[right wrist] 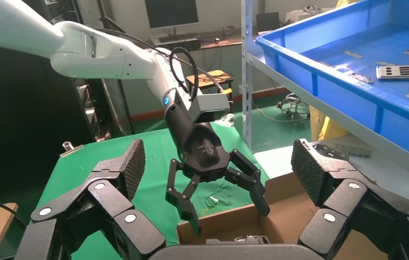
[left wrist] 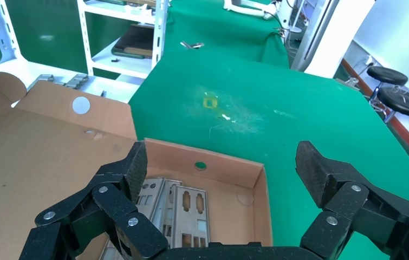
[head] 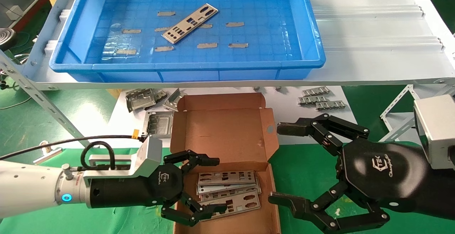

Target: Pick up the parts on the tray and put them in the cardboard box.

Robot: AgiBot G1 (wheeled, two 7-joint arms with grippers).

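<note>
Several punched silver plates point(head: 227, 190) already lie stacked in the cardboard box point(head: 227, 134); one plate point(head: 190, 23) remains on the blue tray point(head: 312, 42), so the job looks nearly done; the left gripper point(head: 213, 186) hangs over the stack, fingers spread and empty; the right gripper point(head: 275, 163), beside the box, is also spread wide, holding nothing.
</note>
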